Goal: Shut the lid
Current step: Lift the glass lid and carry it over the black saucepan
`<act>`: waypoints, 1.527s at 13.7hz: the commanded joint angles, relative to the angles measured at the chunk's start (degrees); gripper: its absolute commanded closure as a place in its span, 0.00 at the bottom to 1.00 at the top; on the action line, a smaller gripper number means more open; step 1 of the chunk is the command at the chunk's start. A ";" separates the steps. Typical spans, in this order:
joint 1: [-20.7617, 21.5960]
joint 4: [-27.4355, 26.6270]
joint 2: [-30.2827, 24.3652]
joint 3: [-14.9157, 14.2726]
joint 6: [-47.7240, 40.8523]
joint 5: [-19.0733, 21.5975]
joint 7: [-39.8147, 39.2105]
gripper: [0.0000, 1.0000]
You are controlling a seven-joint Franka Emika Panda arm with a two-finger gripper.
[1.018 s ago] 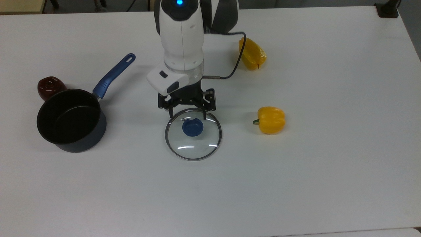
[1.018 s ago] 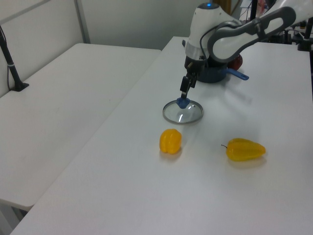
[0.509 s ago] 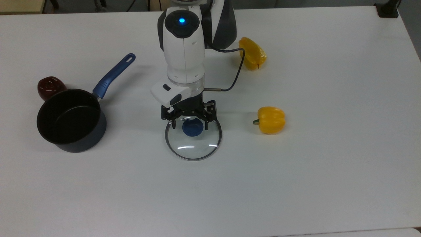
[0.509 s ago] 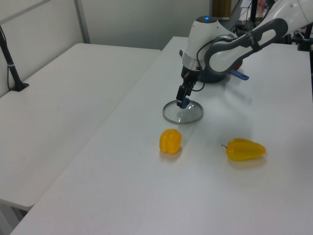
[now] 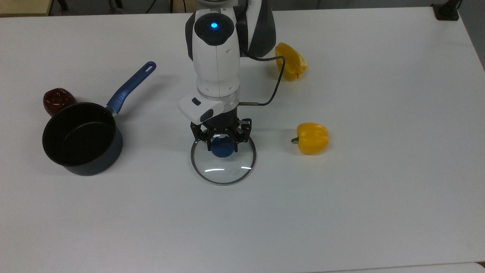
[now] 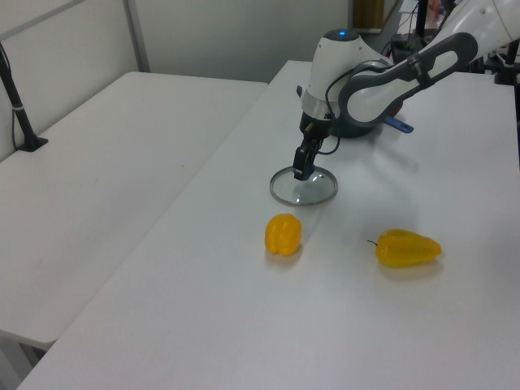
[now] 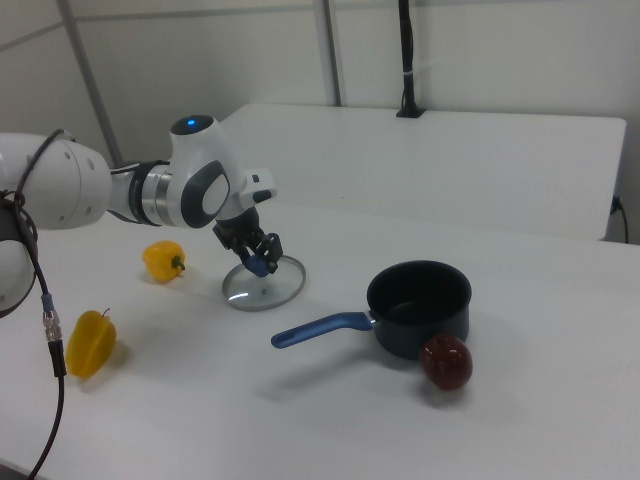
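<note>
- A white table (image 5: 341,212) fills the scene, with a second white table (image 7: 480,150) and pale walls behind it in the right view.
- The lid (image 5: 223,165) lies flat on the table near the middle, knob (image 5: 222,148) up.
- The gripper (image 5: 222,143) points straight down over the knob, its fingers (image 5: 207,141) closed in against the knob's left and right sides in the top view; it looks clamped on the knob.
- The pan (image 5: 81,138) stands open, well apart to the top view's left, handle pointing up and to the right.
- Judged from this, the lid must travel leftward in the top view to reach the pan.
- Two yellow peppers (image 5: 311,138) and a dark red fruit (image 5: 57,99) lie off that path.
</note>
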 commanded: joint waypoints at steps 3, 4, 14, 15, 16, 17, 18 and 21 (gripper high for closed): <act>0.15 0.14 -2.98 -0.73 -1.47 0.92 3.50 0.58; 0.15 1.45 -3.77 -1.00 -4.18 0.83 4.63 0.58; -6.87 11.03 -4.83 -8.64 -14.76 0.91 0.88 0.57; -8.27 12.00 -4.74 -8.56 -14.84 1.09 0.25 0.57; -9.50 12.18 -4.65 -8.38 -14.93 1.09 -0.27 0.57; -10.74 12.18 -4.57 -8.29 -15.02 1.44 -0.98 0.57; -11.88 12.27 -4.48 -8.21 -14.93 2.05 -2.03 0.57; -14.70 12.36 -3.95 -8.29 -13.88 4.96 -4.84 0.57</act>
